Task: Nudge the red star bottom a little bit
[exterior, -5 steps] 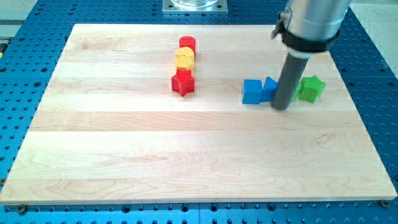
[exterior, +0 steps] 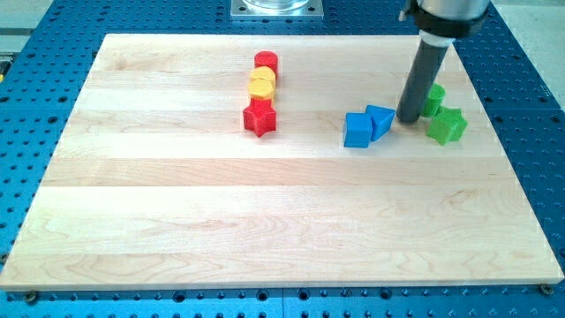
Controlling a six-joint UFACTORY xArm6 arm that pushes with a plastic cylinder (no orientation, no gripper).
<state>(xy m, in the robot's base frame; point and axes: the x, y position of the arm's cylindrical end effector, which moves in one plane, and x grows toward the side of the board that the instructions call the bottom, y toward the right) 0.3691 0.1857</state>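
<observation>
My rod comes down from the view's top right, near upright. My tip (exterior: 408, 120) sits between the blue blocks (exterior: 357, 130) and the green star (exterior: 446, 125), just beside the smaller blue block (exterior: 380, 119). No claw here, so nothing is grasped.

Red star (exterior: 259, 117) lies well left of my tip, touching the yellow block (exterior: 261, 85) under the red cylinder (exterior: 266, 62). Open board (exterior: 265, 230) lies below it.

Since the earlier frame my tip moved level toward the board's far edge; the green star shifted right.

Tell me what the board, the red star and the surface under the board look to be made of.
Board: pale wood, smooth satin finish; grain lines and plank seams show.
Red star: probably moulded plastic or painted wood; even, slightly glossy colour, no grain.
Surface under the board: likely blue-coated metal; a regular grid of small holes.
</observation>
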